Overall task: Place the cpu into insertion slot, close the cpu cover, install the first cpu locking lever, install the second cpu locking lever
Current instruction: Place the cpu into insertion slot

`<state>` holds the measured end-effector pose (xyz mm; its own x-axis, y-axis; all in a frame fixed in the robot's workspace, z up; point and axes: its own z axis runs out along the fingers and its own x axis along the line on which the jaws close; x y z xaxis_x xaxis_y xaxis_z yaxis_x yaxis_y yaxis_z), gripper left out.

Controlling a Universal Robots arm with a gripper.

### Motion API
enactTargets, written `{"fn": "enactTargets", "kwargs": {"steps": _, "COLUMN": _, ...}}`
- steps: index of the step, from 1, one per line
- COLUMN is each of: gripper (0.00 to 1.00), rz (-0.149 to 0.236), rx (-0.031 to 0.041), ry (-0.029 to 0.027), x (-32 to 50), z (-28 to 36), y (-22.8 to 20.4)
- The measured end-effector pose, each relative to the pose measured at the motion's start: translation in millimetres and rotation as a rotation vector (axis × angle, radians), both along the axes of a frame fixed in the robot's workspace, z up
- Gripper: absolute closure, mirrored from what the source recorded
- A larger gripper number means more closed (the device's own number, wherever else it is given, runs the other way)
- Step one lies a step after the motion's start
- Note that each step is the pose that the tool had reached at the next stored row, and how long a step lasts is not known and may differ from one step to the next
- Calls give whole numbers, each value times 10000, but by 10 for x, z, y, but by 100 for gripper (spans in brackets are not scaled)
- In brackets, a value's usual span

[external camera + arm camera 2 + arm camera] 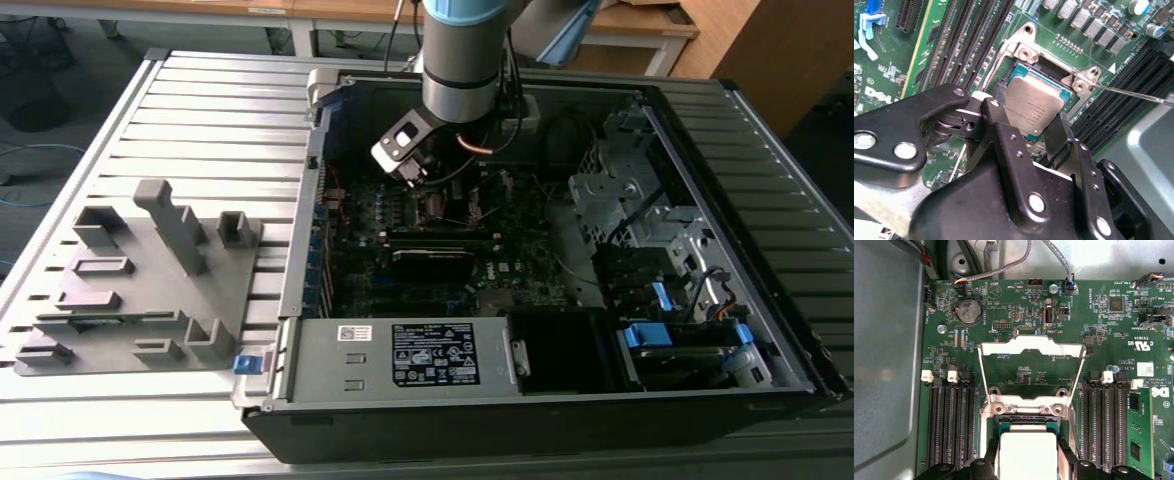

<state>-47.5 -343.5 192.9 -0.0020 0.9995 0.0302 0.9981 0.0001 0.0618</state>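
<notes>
My gripper (pixel 1030 107) is shut on the cpu (pixel 1038 99), a small square chip with a dull silver face. One black finger presses on each of two opposite sides. The chip hangs slightly tilted just over the insertion slot (pixel 1019 75), whose dark bed and silvery rim show around it. In the first wrist view the cpu (pixel 1026 442) sits between the fingers (pixel 990 452) above the insertion slot (pixel 1026 421). The cpu cover (pixel 1031 346), a thin silvery frame, stands swung open beyond its hinge. A thin locking lever rod (pixel 1134 95) sticks out sideways. In the exterior view the gripper (pixel 422 186) is down inside the computer case.
Long black memory slots (pixel 951 425) flank the socket on both sides, one holding a green module (pixel 1136 435). The open case (pixel 300 240) has a power supply (pixel 400 355) at the front and drive cages (pixel 627 200) at the exterior view's right. A grey fixture (pixel 134 270) lies at its left.
</notes>
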Motion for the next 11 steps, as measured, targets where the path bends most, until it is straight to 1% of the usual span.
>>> {"fn": "enactTargets", "kwargs": {"steps": 11, "gripper": 46, "rz": 0, "rx": 1, "ry": -1, "x": 0, "z": 10, "y": 0}}
